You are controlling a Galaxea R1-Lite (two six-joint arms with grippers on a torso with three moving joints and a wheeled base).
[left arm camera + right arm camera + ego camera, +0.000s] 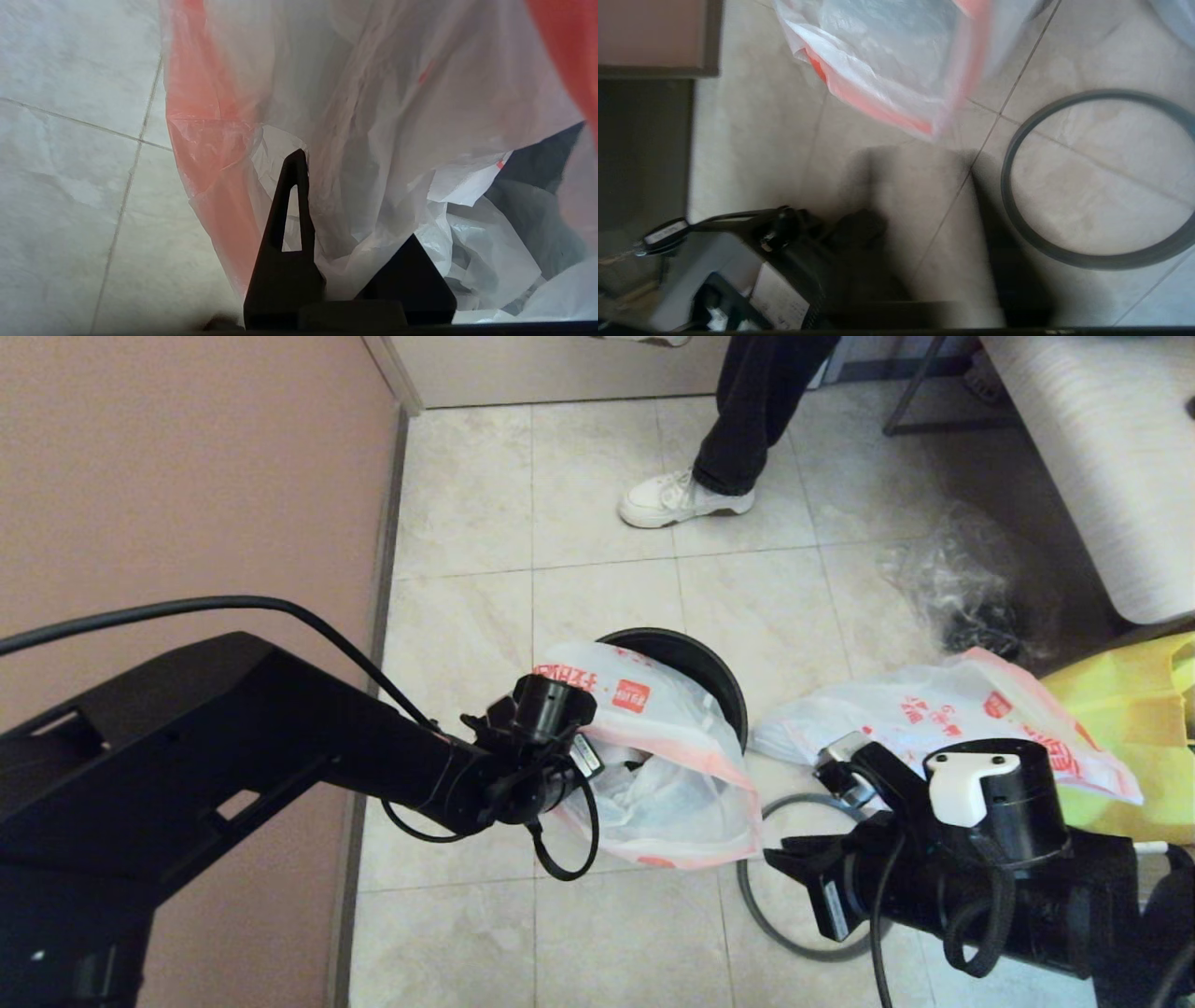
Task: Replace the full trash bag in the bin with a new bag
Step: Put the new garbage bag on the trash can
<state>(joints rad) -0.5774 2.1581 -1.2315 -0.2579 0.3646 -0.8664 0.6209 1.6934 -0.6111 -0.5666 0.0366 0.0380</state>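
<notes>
The full trash bag [672, 775], white with red print and pink-orange handles, is draped over the near side of the bin [714, 663], whose dark inside shows behind it. My left gripper [597, 770] is at the bag's mouth. It is open, and the film [373, 116] runs between the fingers and hides most of one of them. The new bag [934, 719] lies on the floor to the right. The dark grey ring rim [744, 887] lies on the tiles. Beside the ring [1007, 196], my right gripper [929, 210] hangs open and empty.
A person's leg and white shoe [681, 499] stand beyond the bin. A crumpled clear plastic bag [962, 579] and a yellow fabric bag [1130, 737] lie at the right, under a pale cushioned seat [1102, 457]. A pink wall [187, 476] runs along the left.
</notes>
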